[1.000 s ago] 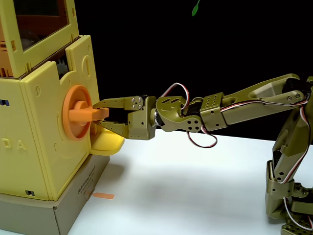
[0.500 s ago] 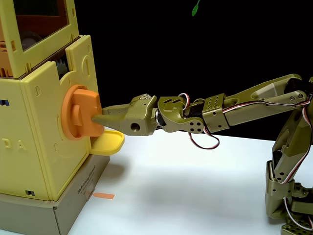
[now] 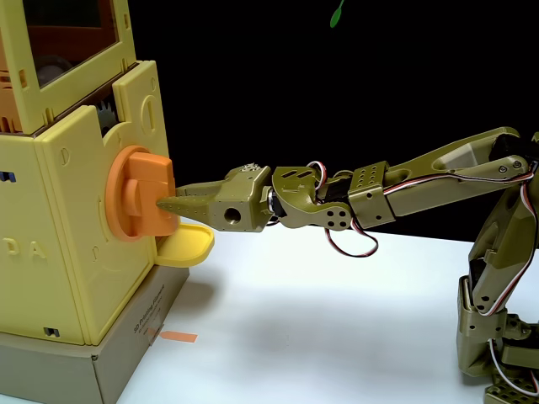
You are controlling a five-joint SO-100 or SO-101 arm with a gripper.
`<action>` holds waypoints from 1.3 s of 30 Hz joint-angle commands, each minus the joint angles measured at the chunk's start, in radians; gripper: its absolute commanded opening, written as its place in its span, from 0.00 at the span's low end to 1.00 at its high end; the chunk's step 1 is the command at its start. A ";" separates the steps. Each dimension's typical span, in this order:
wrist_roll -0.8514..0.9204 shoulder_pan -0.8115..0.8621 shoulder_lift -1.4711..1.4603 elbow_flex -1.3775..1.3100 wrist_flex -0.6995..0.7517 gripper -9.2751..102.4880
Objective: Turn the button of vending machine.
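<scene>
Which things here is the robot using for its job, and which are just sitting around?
For the job:
- gripper, fingertips at the button
- button, orange knob
- vending machine, yellow

Just there:
- yellow tray under the knob
- cardboard base
- orange tape strip on the white table

— Where does the fixed view stand?
— Low, about table height, side-on and close: the vending machine (image 3: pixel 76 210) fills its left edge, the olive arm (image 3: pixel 421 181) reaches in from the right.
— And behind?
— A black backdrop.
</scene>
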State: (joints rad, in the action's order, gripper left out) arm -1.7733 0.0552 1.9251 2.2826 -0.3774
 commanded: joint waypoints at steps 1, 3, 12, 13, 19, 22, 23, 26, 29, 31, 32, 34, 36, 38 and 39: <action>0.029 -0.021 0.086 -0.006 -0.008 0.17; 0.032 -0.029 0.095 -0.003 -0.008 0.21; 0.126 -0.026 0.224 0.147 -0.002 0.24; 0.172 -0.023 0.255 0.184 0.008 0.25; 0.781 0.005 0.482 0.371 0.137 0.28; 1.200 0.017 0.607 0.436 0.199 0.32; 1.318 0.017 0.644 0.453 0.225 0.34; 1.746 0.023 0.736 0.495 0.262 0.41; 2.135 0.034 0.772 0.518 0.276 0.45; 2.364 0.038 0.772 0.517 0.276 0.47; 2.450 0.044 0.765 0.515 0.264 0.49; 2.608 0.052 0.723 0.514 0.204 0.51; 2.735 0.052 0.663 0.512 0.130 0.54; 2.818 0.055 0.580 0.514 0.031 0.56; 2.855 0.057 0.532 0.514 -0.028 0.56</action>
State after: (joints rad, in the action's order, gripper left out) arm 0.9526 0.0997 2.5464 2.8026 -0.2777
